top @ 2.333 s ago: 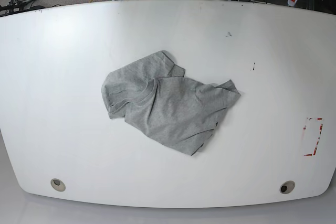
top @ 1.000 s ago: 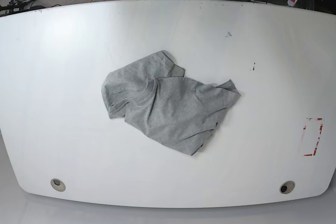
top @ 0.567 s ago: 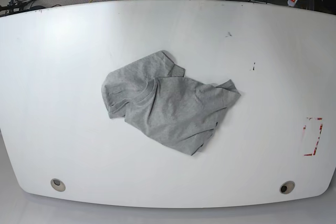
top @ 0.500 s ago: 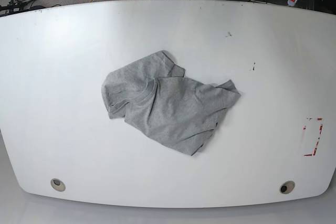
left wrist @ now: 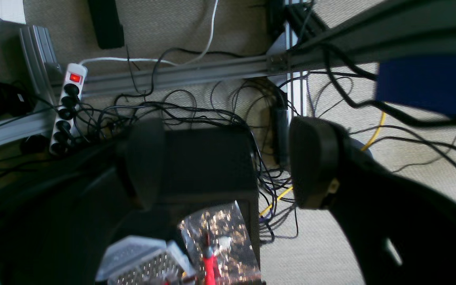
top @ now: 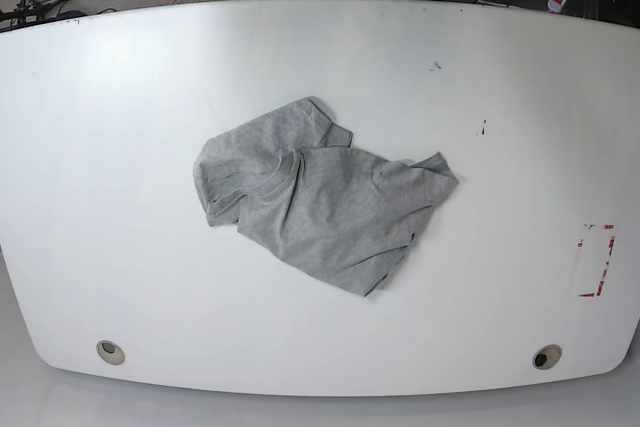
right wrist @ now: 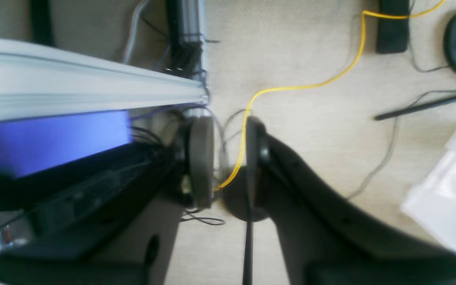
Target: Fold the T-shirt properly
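Observation:
The T-shirt (top: 320, 197) is a light grey crumpled heap in the middle of the white table (top: 120, 147), with one sleeve sticking out to the right. Neither arm shows in the base view. In the left wrist view my left gripper (left wrist: 228, 162) stands wide open over the floor behind the table, nothing between its fingers (left wrist: 313, 162). My right gripper (right wrist: 228, 158) hangs over the carpet beside the table edge. Its jaws stand a small gap apart and hold nothing. The yellow cable (right wrist: 303, 85) seen in that gap lies on the floor behind it.
A red-and-white tape mark (top: 597, 260) sits near the table's right edge. Two round grommet holes (top: 110, 352) (top: 546, 357) lie near the front edge. Behind the table are a power strip (left wrist: 67, 111), tangled cables, metal frame rails and a clear plastic box (right wrist: 449, 186).
Both arms' ends, seen earlier at the top edge of the base view, have drawn back out of that view. The T-shirt has not moved.

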Controlling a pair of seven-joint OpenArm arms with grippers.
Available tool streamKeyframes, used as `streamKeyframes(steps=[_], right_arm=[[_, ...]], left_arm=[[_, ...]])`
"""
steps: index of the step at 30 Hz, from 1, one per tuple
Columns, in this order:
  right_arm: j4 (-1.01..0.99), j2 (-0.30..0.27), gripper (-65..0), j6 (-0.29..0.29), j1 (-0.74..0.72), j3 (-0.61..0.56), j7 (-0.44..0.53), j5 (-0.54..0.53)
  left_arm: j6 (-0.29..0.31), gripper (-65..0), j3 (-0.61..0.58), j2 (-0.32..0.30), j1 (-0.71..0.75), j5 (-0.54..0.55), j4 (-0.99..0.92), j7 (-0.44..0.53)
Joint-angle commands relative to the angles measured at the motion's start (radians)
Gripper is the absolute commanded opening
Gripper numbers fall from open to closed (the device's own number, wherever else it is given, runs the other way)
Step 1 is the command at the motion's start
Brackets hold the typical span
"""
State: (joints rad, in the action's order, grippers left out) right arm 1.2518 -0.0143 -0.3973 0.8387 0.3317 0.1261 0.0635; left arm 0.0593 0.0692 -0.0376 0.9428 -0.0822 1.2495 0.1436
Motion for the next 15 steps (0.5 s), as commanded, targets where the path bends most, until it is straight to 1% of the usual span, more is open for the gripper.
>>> streamKeyframes(steps=[1,4,7,12,15], right_arm=[[0.095,-0.005,-52.2,-0.019,0.101,-0.016,0.019,-0.064],[0.161,-0.011,-52.2,-0.013,0.179,-0.087,0.019,-0.123],[0.222,-0.011,-52.2,-0.013,0.238,-0.118,0.019,-0.146],[0.316,-0.008,-52.2,-0.010,0.317,-0.161,0.019,-0.149],[0.369,-0.006,-52.2,-0.009,0.351,-0.165,0.019,-0.150]], left_arm=[[-0.002,-20.4,0.001,-0.002,0.086,0.000,0.075,0.011],[-0.002,-20.4,0.002,-0.002,0.138,0.000,0.137,0.011],[-0.002,-20.4,0.002,-0.002,0.183,0.002,0.201,0.011],[-0.002,-20.4,0.002,-0.002,0.261,0.002,0.310,0.011],[-0.003,-20.4,0.005,-0.009,0.302,0.002,0.375,0.011]])
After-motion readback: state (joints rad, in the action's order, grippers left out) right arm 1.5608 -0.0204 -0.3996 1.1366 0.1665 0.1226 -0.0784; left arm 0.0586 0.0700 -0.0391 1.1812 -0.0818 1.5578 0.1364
